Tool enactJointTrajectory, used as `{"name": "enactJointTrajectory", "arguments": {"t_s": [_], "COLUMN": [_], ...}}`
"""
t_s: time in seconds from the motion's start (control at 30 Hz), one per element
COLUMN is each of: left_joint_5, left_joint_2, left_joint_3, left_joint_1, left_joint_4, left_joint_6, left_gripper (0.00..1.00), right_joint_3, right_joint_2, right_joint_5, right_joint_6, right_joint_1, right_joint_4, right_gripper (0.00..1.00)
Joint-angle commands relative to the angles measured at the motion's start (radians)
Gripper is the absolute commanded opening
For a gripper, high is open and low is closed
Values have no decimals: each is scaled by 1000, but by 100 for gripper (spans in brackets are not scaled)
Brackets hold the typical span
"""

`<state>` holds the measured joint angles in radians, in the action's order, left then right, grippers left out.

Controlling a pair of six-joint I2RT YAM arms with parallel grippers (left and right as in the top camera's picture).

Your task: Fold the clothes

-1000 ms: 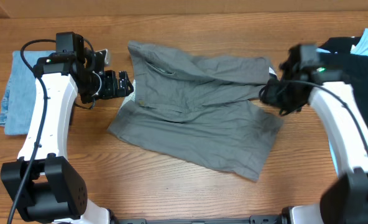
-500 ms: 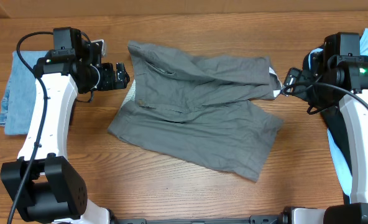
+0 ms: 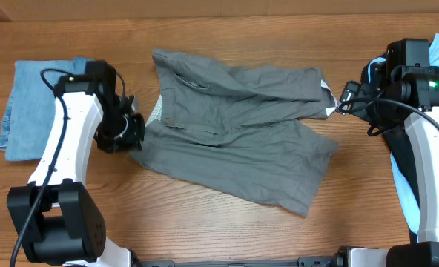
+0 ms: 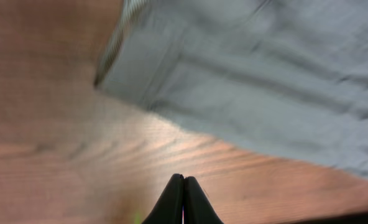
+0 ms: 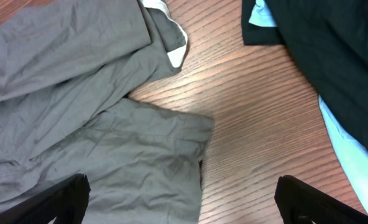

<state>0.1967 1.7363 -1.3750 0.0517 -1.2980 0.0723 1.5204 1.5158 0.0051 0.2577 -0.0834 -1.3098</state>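
The left gripper [image 4: 184, 188] now sits lower beside the grey garment [image 3: 234, 148], jaws shut empty, and the right gripper [image 3: 343, 98] gapes wide, so no fold has begun.

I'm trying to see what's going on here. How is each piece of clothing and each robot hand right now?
grey garment: spread out, rumpled, one part flopped over, not neatly folded.
denim-blue garment: lying flat in a tidy rectangle.
black garment: bunched up, lying on the light blue one.
light blue garment: mostly hidden under the black one.
left gripper: shut, nothing in it, beside the grey garment's edge.
right gripper: open, empty.
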Motion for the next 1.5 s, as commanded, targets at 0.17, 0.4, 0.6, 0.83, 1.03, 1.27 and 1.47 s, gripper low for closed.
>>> {"name": "enactJointTrajectory", "arguments": {"t_s": [0.17, 0.4, 0.6, 0.83, 1.03, 1.27, 1.47], "left_joint_5": [-20, -93, -93, -104, -98, -25, 3], "left_joint_2": [3, 3, 21, 101, 162, 162, 118], "left_joint_3": [193, 237, 405, 544, 549, 548, 465], "left_joint_1": [-8, -37, -41, -39, -39, -39, -39], "left_joint_4": [268, 568, 785, 902, 675, 415, 223], "left_joint_6": [83, 63, 28, 31, 150, 153, 133], "left_gripper": [4, 4, 4, 4, 4, 4, 4], "right_joint_3": [11, 11, 11, 11, 11, 11, 11], "right_joint_2": [1, 1, 1, 1, 1, 1, 1], "right_joint_5": [9, 9, 9, 9, 9, 9, 9], "right_joint_6": [-2, -2, -2, -2, -2, -2, -2], "right_joint_1": [-2, -2, -2, -2, -2, -2, -2], "right_joint_4": [3, 3, 3, 3, 3, 3, 3], "right_gripper": [100, 100, 100, 100, 100, 100, 100]}}
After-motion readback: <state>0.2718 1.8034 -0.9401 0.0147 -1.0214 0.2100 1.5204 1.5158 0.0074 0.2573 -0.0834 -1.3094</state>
